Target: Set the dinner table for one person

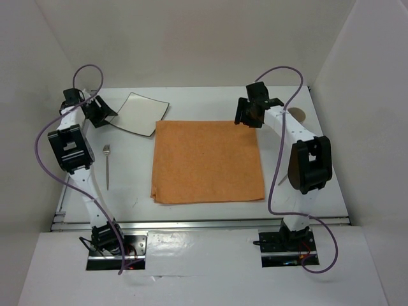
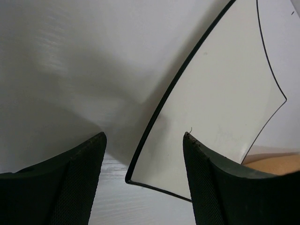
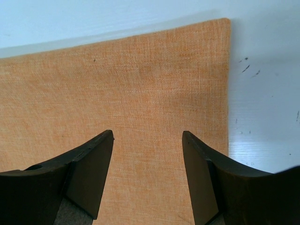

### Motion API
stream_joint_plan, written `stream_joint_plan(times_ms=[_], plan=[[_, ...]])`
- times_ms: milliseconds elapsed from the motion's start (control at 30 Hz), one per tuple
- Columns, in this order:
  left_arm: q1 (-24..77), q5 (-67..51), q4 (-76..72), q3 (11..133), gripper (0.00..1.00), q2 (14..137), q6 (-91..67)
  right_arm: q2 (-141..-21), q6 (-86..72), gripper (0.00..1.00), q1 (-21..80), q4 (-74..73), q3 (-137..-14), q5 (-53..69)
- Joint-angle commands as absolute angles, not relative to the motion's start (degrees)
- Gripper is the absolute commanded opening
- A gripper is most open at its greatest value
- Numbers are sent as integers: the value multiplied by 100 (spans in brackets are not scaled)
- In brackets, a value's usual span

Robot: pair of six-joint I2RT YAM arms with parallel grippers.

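The dinner table [image 1: 210, 105] is a white top with rails. An orange square cloth [image 1: 207, 162] lies at its middle. A square white plate with a black rim [image 1: 137, 113] lies at the far left, off the cloth. A fork [image 1: 107, 166] lies left of the cloth. My left gripper [image 1: 107, 115] is open at the plate's left corner; in the left wrist view the gripper [image 2: 143, 140] has the plate's [image 2: 220, 93] corner between its fingers, not pinched. My right gripper [image 1: 247, 118] is open and empty above the cloth's far right corner, as the right wrist view [image 3: 147, 136] shows over the cloth [image 3: 117, 84].
A small brown round thing [image 1: 297, 115] lies at the far right, partly hidden by the right arm. A thin pale item [image 1: 281, 180] pokes out under the right arm's elbow. White walls close the table on three sides. Bare table [image 3: 262, 93] lies right of the cloth.
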State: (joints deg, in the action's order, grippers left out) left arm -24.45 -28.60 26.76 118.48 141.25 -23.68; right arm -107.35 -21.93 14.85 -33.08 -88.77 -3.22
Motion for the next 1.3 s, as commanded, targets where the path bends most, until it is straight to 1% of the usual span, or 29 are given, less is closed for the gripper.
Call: stream_joint_plan(times_ms=[0,67,100,167,300,333,433,467,567,633,700,733,800,867,1000,1100,1133,1167,1267], plan=[[-2470,-2979,3087,11410,72,14397,-2084,-10749,-2092,68,1529,-3437,-9316,-650],[-2470,-3110,3163,11408,69,14457,-2031,-10749,-2039,68,1529,-3489,-9316,-650],[-2470,-3181,3303,11687,64,14528,-1978,-10801,-2039,68,1529,-3489,-9386,-720],[-2470,-3234,3822,11882,64,14687,-1908,-10802,-2039,68,1529,-3551,-9448,-782],[-2470,-3287,3402,11286,64,14493,-1854,-10802,-2039,68,1582,-3612,-9510,-782],[-2470,-3287,3401,11285,64,14493,-1802,-10802,-1987,68,1582,-3612,-9510,-782],[-2470,-3340,3743,11819,64,14791,-1697,-10854,-1986,68,1582,-3612,-9571,-782],[-2470,-3340,3831,11900,63,14862,-1696,-10854,-1986,68,1582,-3612,-9571,-782],[-2470,-3279,3684,11612,60,14845,-1836,-10854,-1934,68,1582,-3665,-9632,-888],[-2470,-3331,3490,11444,53,14793,-1977,-10854,-1881,68,1582,-3665,-9738,-993],[-2470,-3331,3437,11566,45,14845,-2030,-10907,-1881,68,1582,-3744,-9948,-993],[-2470,-3331,3437,11723,34,14993,-2100,-10986,-1803,68,1582,-3866,-10028,-1063],[-2470,-3410,3437,11786,20,14994,-2171,-11056,-1732,68,1582,-3990,-10300,-1142],[-2470,-3410,3288,11638,1,14907,-2320,-11109,-1731,68,1582,-4104,-10423,-1195],[-2531,-3524,2629,11303,0,14617,-2426,-11109,-1731,68,1582,-4104,-10424,-1195],[-2602,-4120,2392,10996,0,14441,-2610,-11109,-1731,68,1582,-4157,-10371,-1195],[-2662,-4566,2043,10821,0,14240,-2715,-11109,-1731,68,1582,-4157,-10371,-1256],[-2741,-4770,1848,10471,0,14125,-3012,-11057,-1731,68,1634,-4157,-10371,-1257],[-2891,-5464,1067,10082,0,13826,-3784,-11057,-1731,68,1635,-4157,-10240,-1257]])
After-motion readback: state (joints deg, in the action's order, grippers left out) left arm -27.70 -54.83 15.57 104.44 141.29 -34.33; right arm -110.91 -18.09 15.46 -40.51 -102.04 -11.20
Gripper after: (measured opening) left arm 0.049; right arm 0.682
